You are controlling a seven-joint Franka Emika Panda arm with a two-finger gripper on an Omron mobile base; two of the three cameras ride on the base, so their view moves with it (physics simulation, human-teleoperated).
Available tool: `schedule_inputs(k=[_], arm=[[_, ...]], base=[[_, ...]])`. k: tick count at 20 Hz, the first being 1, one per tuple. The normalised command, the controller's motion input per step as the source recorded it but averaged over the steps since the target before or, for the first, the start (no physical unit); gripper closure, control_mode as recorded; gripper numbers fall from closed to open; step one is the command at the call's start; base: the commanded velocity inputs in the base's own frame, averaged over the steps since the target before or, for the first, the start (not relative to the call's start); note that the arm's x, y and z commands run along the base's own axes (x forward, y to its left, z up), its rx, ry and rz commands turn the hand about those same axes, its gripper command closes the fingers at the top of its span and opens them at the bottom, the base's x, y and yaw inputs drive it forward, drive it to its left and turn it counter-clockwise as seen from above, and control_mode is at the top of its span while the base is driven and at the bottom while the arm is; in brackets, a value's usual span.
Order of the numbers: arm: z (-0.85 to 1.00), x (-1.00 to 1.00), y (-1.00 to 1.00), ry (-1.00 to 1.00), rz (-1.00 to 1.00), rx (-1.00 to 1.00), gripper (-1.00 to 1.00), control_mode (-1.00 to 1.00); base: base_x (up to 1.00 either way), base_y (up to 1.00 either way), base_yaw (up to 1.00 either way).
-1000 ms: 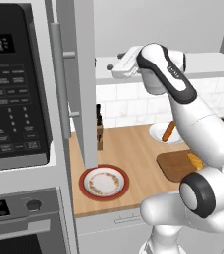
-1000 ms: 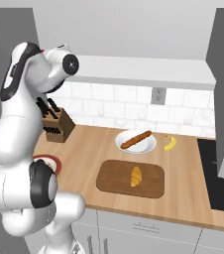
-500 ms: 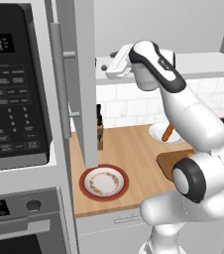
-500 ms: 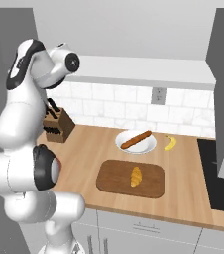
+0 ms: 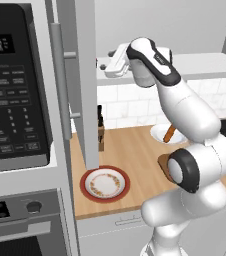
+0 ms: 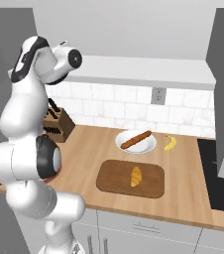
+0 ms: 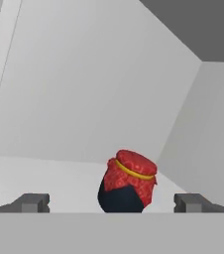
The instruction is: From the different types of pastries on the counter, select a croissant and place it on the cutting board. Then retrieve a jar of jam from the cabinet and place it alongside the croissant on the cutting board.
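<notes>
In the hand view the jar of jam (image 7: 129,182), red-topped with a gold band and a dark body, stands on the pale cabinet shelf. It sits between and just beyond the tips of my open gripper (image 7: 111,203), whose fingertips (image 7: 34,202) are spread wide. From the left base view my hand (image 5: 114,63) reaches into the cabinet past its open door (image 5: 82,85). The croissant (image 6: 136,176) lies on the cutting board (image 6: 114,173) on the counter (image 6: 84,149). The orange-brown stick pastry (image 6: 136,140) rests on a white plate.
The black microwave (image 5: 15,90) is left of the cabinet door with its bar handle (image 5: 60,85). A red-rimmed plate (image 5: 105,184) and a knife block (image 6: 57,126) sit below my arm. A banana (image 6: 170,143) and the dark stove (image 6: 223,178) are at the right.
My hand has swung left and moved further into the open cabinet. The things on the counter have not moved.
</notes>
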Motion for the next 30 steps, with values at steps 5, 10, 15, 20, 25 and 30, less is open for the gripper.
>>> schedule_inputs(k=[5,10,15,20,25,30], arm=[[-0.01,0.33,0.21,0.0,0.0,-0.07,-1.0,-1.0],[0.0,0.26,0.14,0.0,0.01,-0.05,-1.0,-1.0],[0.0,0.25,0.16,0.0,0.01,-0.06,-1.0,-1.0],[-0.03,0.25,0.18,0.0,0.02,-0.07,-1.0,-1.0],[-0.03,0.2,0.11,0.0,0.03,-0.05,-1.0,-1.0],[-0.03,0.11,0.07,0.0,0.03,-0.04,1.0,-1.0]], base=[[0.0,0.0,0.0],[0.0,0.0,0.0],[0.0,0.0,0.0],[0.0,0.0,0.0],[0.0,0.0,0.0],[0.0,0.0,0.0]])
